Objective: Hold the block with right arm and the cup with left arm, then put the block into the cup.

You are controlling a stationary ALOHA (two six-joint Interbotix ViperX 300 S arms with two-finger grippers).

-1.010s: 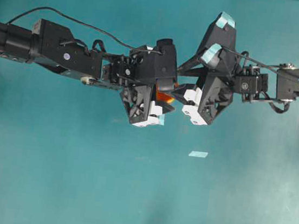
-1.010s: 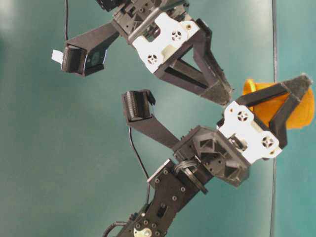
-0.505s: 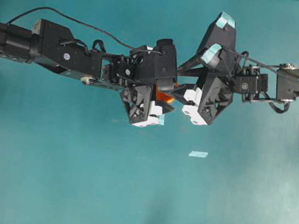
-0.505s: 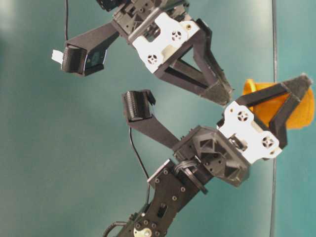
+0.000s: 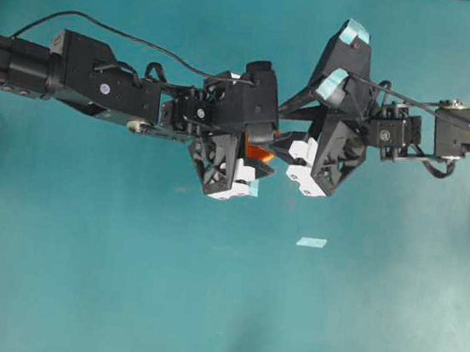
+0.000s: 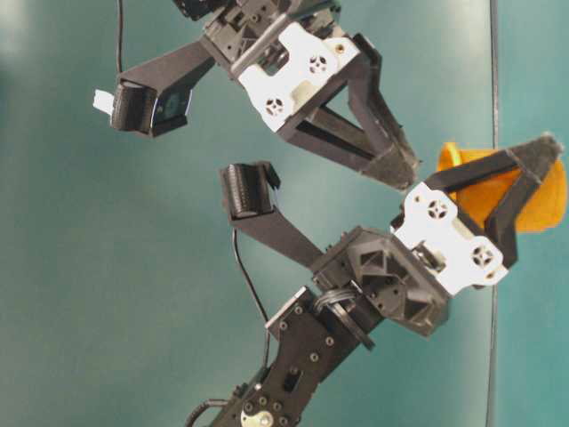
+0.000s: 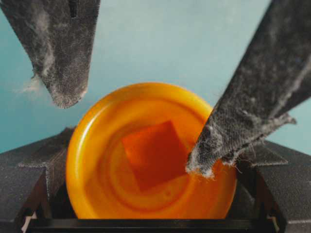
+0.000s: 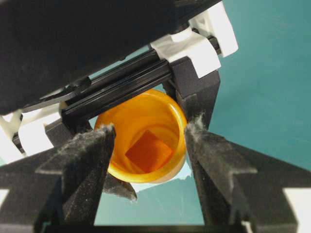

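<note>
Teal table carried both arms, meeting just above centre: left arm coming in from 9 o'clock, right arm from 3 o'clock, wrists almost nose to nose. Cup sat clamped in the left gripper, lifted off the table and tipped mouth-first toward the right gripper. Block already lay flat on the cup's floor, dead centre in both wrist views, so my read was that the drop was done and the step in hand was clearing out. To do that well: back the right fingers straight off along the cup's axis, no sideways drift, since one fuzzy pad overlapped the rim at 3 o'clock in the left wrist view and looked close enough to snag it; keep the left clamp steady and the cup no more tilted, or the block could slide out. Jaws: right stood wide apart, nothing between them, tips flanking the cup mouth at 9 and 3 in its own camera; actual rim contact I couldn't confirm. Left was closed on the cup body, spread about as far as the cup is wide.
</note>
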